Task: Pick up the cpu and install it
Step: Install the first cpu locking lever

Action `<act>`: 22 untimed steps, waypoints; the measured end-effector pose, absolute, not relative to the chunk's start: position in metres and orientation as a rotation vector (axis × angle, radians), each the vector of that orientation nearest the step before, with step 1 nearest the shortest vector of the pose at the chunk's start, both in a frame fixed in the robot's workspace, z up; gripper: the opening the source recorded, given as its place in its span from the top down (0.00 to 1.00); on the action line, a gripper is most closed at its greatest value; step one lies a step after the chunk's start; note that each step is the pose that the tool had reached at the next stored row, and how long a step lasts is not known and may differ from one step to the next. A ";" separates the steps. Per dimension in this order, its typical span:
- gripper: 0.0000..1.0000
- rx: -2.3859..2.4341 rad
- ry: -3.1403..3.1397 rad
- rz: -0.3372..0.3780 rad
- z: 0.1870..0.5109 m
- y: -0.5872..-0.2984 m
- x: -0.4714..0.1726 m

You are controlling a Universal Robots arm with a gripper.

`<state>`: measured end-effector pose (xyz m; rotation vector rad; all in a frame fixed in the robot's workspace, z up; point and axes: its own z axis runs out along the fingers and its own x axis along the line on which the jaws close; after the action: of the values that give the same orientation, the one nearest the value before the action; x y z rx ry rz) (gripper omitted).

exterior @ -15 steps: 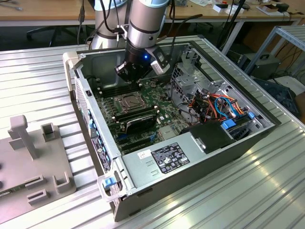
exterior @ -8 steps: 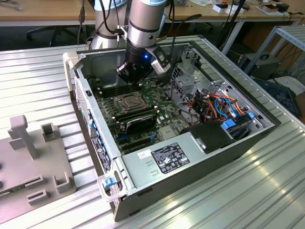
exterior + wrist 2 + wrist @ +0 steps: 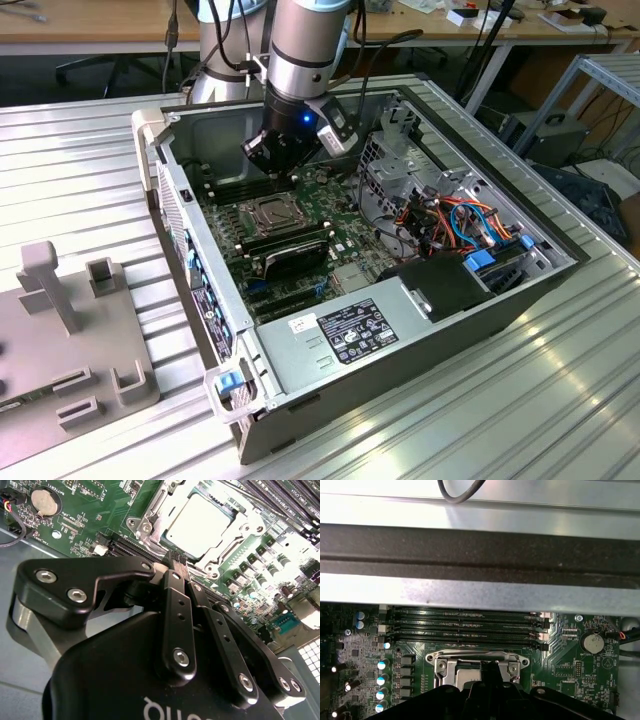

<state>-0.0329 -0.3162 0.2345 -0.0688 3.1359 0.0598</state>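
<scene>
The cpu [image 3: 200, 525] is a silvery square chip lying flat inside the motherboard socket, with the metal socket frame [image 3: 150, 522] open around it. In the exterior view the cpu [image 3: 268, 212] sits in the middle of the board inside the open computer case [image 3: 200, 250]. My gripper [image 3: 272, 172] hangs just above the socket's far side. In the second wrist view its fingers [image 3: 176, 580] are pressed together, and the gripper [image 3: 176, 560] is shut with nothing seen between them, tips close over the socket's edge. In the first wrist view the gripper [image 3: 489, 672] covers the socket's middle.
Memory slots [image 3: 465, 622] run along the board beyond the socket, under the case's metal wall [image 3: 480, 587]. A black card [image 3: 285, 255] lies in front of the socket. The power supply [image 3: 350, 335] and coloured cables [image 3: 450, 215] fill the exterior view's right. A grey fixture [image 3: 70, 330] stands outside.
</scene>
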 end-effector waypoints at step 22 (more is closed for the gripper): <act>0.89 -0.069 3.132 0.058 0.234 -0.347 -0.043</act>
<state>-0.0434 -0.3469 0.2344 -0.0689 3.1323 0.0577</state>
